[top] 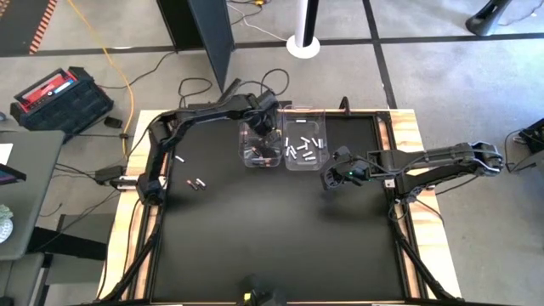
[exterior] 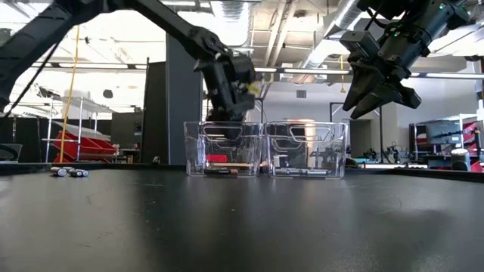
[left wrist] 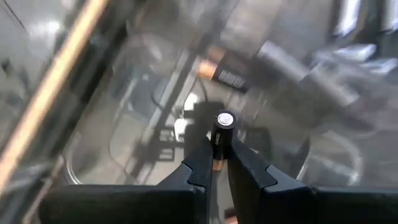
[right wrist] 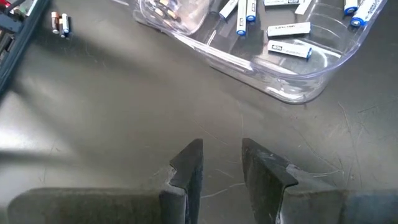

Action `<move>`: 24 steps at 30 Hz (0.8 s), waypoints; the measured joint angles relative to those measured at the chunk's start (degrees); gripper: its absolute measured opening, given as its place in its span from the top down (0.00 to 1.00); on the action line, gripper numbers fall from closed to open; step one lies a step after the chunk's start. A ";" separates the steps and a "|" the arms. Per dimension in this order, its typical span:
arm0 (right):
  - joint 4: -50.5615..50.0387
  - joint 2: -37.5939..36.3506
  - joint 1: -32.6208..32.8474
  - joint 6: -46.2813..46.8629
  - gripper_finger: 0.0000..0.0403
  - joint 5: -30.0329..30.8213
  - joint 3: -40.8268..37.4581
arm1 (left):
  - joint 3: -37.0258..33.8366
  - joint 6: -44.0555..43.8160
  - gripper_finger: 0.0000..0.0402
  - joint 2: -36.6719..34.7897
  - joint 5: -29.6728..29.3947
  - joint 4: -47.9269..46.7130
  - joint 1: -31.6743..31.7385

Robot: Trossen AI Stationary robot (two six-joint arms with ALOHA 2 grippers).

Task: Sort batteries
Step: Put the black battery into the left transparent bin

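Note:
Two clear bins stand side by side at the table's far middle. The left bin (top: pixel 260 149) holds dark, copper-ended batteries (left wrist: pixel 224 70); the right bin (top: pixel 306 146) holds white batteries (right wrist: pixel 289 37). My left gripper (left wrist: pixel 219 155) reaches down at the left bin's rim (exterior: pixel 223 125), shut on a dark battery (left wrist: pixel 222 134). My right gripper (right wrist: pixel 221 162) hangs open over bare table just right of the bins, nothing between its fingers. A few loose batteries (top: pixel 195 184) lie flat on the mat at the left. My left gripper pinches the dark battery's sides (left wrist: pixel 219 144) between its two fingers. The battery lies along the fingers, its silver end cap (left wrist: pixel 224 119) facing up toward the wrist camera. The fingers slant down from above over the left bin. The battery is clear of the bin's floor.
One more loose battery (top: pixel 179 158) lies near the left arm's base. The black mat (top: pixel 272 238) stretches bare toward the near edge. Wooden table borders (top: pixel 416 136) frame the mat, and cables and a red-topped case (top: pixel 59 98) lie on the floor beyond.

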 joint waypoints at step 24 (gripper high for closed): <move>-0.03 -0.01 0.00 -0.81 0.69 0.00 0.00 | 0.31 -3.27 0.82 4.13 0.22 -1.91 -0.20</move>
